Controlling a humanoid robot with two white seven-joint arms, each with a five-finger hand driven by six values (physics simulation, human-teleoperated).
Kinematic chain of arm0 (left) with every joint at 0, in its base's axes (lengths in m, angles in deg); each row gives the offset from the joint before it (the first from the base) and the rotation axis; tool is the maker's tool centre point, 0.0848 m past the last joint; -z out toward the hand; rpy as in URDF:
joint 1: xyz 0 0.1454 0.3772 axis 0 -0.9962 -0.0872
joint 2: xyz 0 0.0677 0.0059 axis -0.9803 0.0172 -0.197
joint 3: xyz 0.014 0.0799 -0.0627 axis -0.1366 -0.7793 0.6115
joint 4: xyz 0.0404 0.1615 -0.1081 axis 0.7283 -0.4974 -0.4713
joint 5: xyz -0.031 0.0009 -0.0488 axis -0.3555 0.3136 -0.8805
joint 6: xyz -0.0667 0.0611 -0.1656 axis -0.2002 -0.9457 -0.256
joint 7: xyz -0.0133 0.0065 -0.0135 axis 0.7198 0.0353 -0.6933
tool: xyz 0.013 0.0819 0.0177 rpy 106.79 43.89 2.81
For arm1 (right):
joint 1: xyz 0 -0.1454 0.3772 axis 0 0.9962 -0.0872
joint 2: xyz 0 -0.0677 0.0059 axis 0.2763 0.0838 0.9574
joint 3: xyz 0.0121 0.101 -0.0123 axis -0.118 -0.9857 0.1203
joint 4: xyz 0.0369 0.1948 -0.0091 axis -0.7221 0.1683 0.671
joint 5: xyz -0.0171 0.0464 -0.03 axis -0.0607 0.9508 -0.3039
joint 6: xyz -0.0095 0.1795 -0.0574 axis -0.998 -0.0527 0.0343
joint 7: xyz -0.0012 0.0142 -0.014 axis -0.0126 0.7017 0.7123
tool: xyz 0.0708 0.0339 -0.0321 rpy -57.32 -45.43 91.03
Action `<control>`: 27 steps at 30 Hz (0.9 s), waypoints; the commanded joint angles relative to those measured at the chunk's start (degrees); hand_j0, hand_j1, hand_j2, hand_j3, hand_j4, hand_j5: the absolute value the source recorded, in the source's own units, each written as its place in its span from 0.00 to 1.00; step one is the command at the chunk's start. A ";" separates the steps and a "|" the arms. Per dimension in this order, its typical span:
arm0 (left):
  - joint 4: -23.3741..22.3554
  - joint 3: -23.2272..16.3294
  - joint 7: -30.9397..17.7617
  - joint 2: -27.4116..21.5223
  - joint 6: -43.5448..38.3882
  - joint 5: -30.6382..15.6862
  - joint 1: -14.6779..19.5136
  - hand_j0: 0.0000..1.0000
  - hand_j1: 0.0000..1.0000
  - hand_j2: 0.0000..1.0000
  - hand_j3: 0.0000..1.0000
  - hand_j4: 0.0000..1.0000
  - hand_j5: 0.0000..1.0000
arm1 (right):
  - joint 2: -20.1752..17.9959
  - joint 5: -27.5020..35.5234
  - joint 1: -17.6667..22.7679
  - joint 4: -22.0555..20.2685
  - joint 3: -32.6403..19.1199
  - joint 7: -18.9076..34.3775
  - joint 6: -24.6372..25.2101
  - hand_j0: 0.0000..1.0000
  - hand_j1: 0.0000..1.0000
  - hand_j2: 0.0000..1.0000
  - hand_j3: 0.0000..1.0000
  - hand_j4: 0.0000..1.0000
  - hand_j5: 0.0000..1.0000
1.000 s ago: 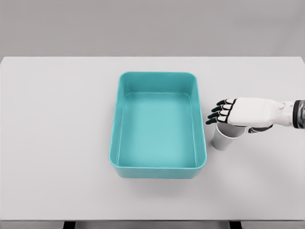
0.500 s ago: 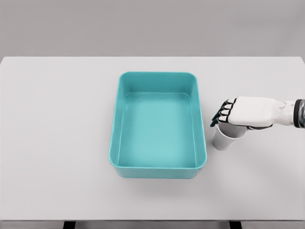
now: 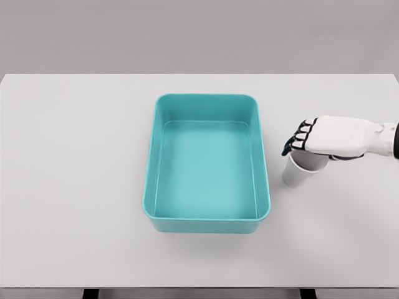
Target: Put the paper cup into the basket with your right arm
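A white paper cup (image 3: 297,174) is just right of the teal basket (image 3: 206,98), tilted with its mouth toward the upper right. My right hand (image 3: 302,147) comes in from the right edge and lies over the cup's rim, its dark-tipped fingers curled down around the top, shut on the cup. The thumb is hidden under the palm. I cannot tell whether the cup's base touches the table. The basket holds nothing. My left arm is out of view.
The basket's right wall (image 3: 263,162) stands a short gap left of the cup. The white table (image 3: 75,162) stretches wide on both sides, with its front edge near the bottom of the view.
My right hand's fingers have curled from spread to closed over the cup rim. Hand and cup have shifted slightly right and up, and the cup has tilted.
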 commanded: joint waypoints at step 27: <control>-0.02 0.00 0.00 -0.01 -0.01 0.03 0.00 1.00 1.00 1.00 1.00 1.00 1.00 | 2.37 1.06 -3.78 -0.30 -5.81 -0.02 4.02 0.75 0.75 0.75 0.75 0.75 0.75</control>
